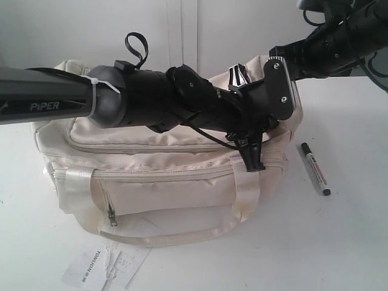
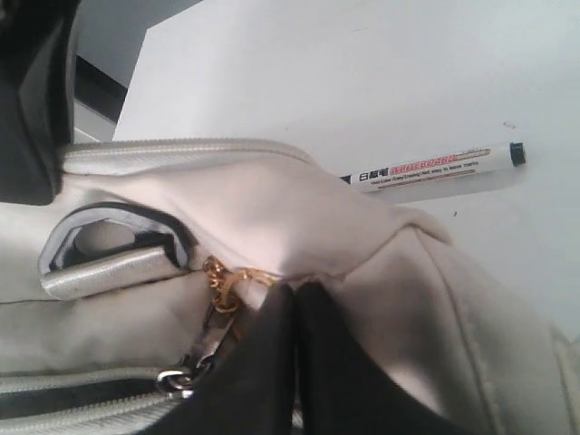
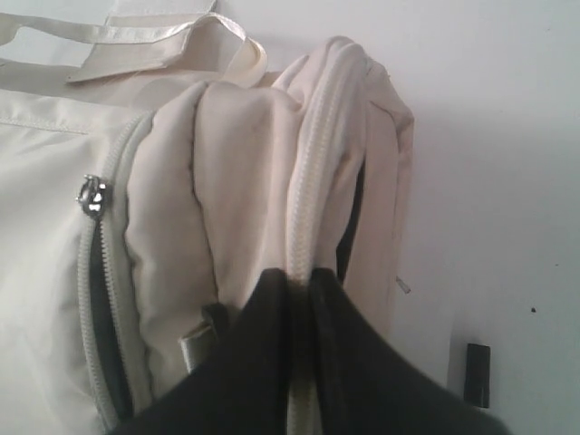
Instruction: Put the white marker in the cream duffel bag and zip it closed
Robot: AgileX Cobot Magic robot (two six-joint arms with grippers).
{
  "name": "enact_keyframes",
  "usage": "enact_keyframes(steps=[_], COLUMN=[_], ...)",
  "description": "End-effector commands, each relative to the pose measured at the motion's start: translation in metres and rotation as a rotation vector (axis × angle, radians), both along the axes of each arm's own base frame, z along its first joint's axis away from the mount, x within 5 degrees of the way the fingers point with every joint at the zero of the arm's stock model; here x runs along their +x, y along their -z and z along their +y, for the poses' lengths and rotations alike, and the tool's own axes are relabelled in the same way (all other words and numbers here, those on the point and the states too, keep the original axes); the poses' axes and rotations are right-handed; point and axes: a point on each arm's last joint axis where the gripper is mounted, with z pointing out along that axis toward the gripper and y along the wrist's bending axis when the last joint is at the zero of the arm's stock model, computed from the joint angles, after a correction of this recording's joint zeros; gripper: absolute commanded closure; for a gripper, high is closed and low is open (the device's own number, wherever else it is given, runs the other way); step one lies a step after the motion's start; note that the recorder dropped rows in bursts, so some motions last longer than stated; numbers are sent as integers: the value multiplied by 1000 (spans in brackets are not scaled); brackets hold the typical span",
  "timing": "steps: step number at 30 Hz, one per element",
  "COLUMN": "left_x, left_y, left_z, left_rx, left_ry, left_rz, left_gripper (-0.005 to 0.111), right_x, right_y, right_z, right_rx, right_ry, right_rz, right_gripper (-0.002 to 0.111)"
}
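White marker (image 1: 314, 168) lies loose toward the right edge of the worktop (image 1: 339, 242), just beside the right end of the cream duffel bag (image 1: 151, 182), which sits mid-worktop. The step in hand looks like opening the top zip. The right end effector (image 3: 299, 281) is pinched narrow on the zip ridge at that end of the bag. The left end effector (image 2: 292, 299) is closed at a seam beside the gold zip pull (image 2: 222, 281); whether it has pull or cloth I cannot tell. Best anchor with the right, draw the pull along the zip line rather than upward, and avoid dragging the bag into the marker.
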Motion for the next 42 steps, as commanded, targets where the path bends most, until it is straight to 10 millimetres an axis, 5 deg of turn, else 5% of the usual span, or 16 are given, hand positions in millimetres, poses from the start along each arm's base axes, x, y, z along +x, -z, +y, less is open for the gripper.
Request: enact_keyframes(steps=[1,18,24,26,32,42], left_x=[-1,-6,-1,-1,4,4], left_y=[0,-37,-30,-29,-20,-10], left_z=[0,15,30,32,31,10], left_rx=[-15,-57,-3,39,84,66], left_ry=[-1,26,91,108,101,30], left_rz=[21,6,80,54,13,-79], left_gripper=[107,107,107,101,55,54], right_x=[2,2,2,2,2,2], right_y=[-3,-3,-3,-3,-3,-3], right_z=[-3,-3,-3,-3,-3,-3], right_rx=[0,0,0,0,0,0], right_ry=[17,17,17,17,17,17], right_rz=[-24,-24,-24,-24,-24,-24], right_gripper=[108,108,108,108,108,108])
